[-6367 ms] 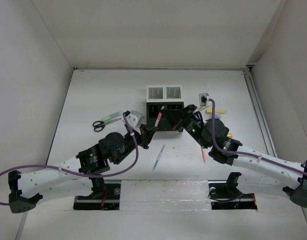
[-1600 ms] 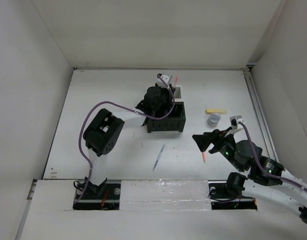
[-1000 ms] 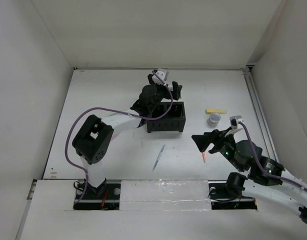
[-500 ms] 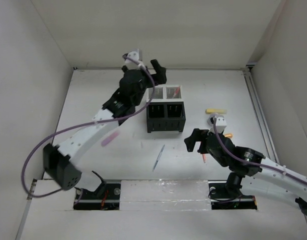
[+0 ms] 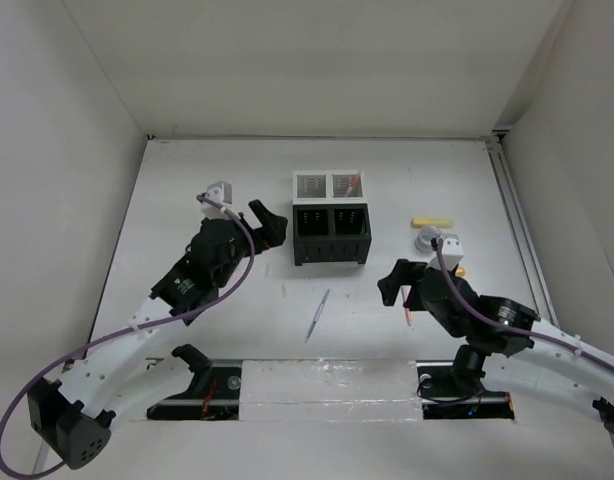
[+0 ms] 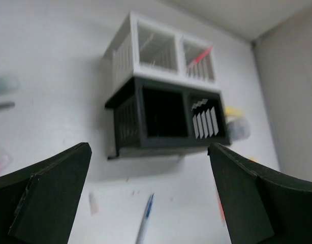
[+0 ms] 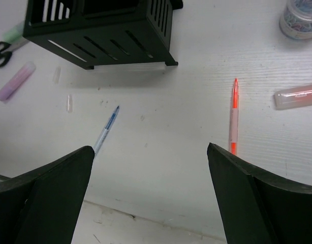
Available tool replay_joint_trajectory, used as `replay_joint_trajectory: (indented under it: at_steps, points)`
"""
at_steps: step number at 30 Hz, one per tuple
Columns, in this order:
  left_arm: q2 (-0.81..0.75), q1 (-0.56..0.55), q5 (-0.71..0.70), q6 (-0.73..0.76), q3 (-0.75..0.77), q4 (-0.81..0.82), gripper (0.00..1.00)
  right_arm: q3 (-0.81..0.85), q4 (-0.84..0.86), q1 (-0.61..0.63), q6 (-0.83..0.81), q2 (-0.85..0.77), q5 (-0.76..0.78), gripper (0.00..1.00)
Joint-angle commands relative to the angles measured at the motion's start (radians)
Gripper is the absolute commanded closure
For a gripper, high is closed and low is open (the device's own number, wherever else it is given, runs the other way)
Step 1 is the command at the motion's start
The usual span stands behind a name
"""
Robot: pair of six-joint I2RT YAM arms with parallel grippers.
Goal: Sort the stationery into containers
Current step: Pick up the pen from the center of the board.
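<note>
Bright, even light — left wrist blurred

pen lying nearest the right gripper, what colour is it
Red-orange pen, clearest in the right wrist view.

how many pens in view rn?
3. One red-orange pen stands in the back-right white bin. A second red-orange pen lies on the table near the right gripper. A grey-blue pen lies in front of the black bins. Others may be hidden inside bins.
</note>
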Motion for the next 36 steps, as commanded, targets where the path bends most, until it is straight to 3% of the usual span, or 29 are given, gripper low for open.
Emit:
replay_joint_trajectory:
  at_steps: [1,7,8,12,19,24,33,36]
  points:
    - [0.0,-0.046,0.082,-0.011,-0.058,-0.102,0.0,0.072,-0.023,0.007,-0.041,-0.073,0.039,0.01]
    - [0.066,-0.209,0.026,-0.043,-0.058,-0.217,0.0,0.175,-0.142,0.007,-0.087,-0.117,0.06,0.01]
    - [0.104,-0.3,-0.005,-0.058,-0.035,-0.232,0.0,0.202,-0.156,0.007,-0.101,-0.117,0.072,0.01]
    - [0.28,-0.463,-0.138,-0.098,0.038,-0.332,0.0,0.245,-0.189,0.007,-0.126,-0.117,0.072,0.01]
    - [0.52,-0.522,-0.12,-0.075,0.038,-0.272,0.0,0.279,-0.189,0.007,-0.169,-0.117,0.043,0.01]
    - [0.603,-0.534,-0.088,-0.042,0.038,-0.193,0.02,0.27,-0.175,0.007,-0.187,-0.128,0.025,0.01]
    - [0.724,-0.553,-0.086,-0.032,0.058,-0.191,0.19,0.252,-0.143,0.007,-0.196,-0.147,0.014,0.02]
    - [0.761,-0.553,-0.086,-0.032,0.058,-0.191,0.34,0.252,-0.132,0.007,-0.196,-0.147,0.005,0.02]
